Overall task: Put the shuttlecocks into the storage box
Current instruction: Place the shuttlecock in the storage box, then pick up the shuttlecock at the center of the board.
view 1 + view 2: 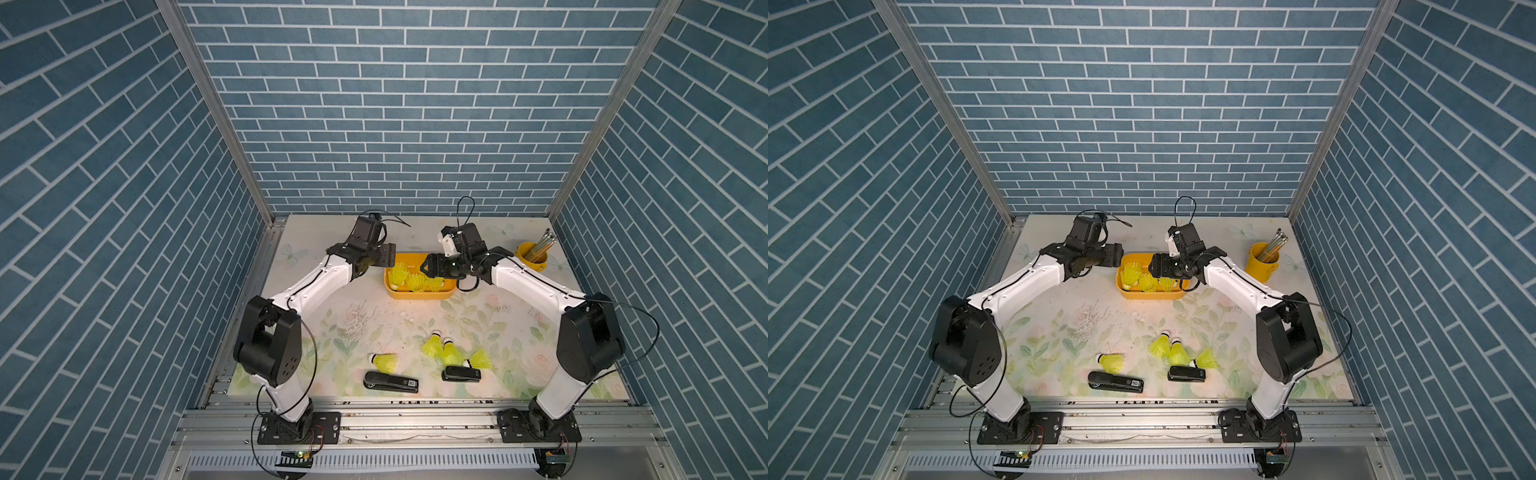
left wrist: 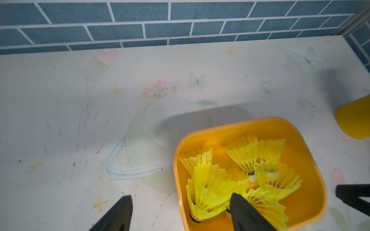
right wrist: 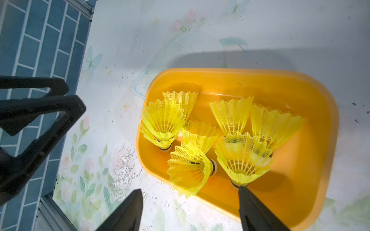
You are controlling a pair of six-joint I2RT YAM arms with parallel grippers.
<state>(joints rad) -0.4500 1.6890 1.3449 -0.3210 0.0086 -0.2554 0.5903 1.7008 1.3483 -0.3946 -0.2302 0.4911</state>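
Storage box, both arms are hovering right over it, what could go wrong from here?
Both arms' open jaws crowd over the storage box; they could collide.
One right jaw tip sits right beside a boxed shuttlecock; pulling away might snag its skirt.
A loose shuttlecock lies beside a black stapler, which could obstruct its pickup.

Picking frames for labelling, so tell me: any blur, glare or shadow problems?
Left wrist view: one shuttlecock blurs slightly, and there is a shadow beside the storage box. Right wrist view: sharp, but the table washes out. Both top views: evenly lit, walls splayed by wide lens.
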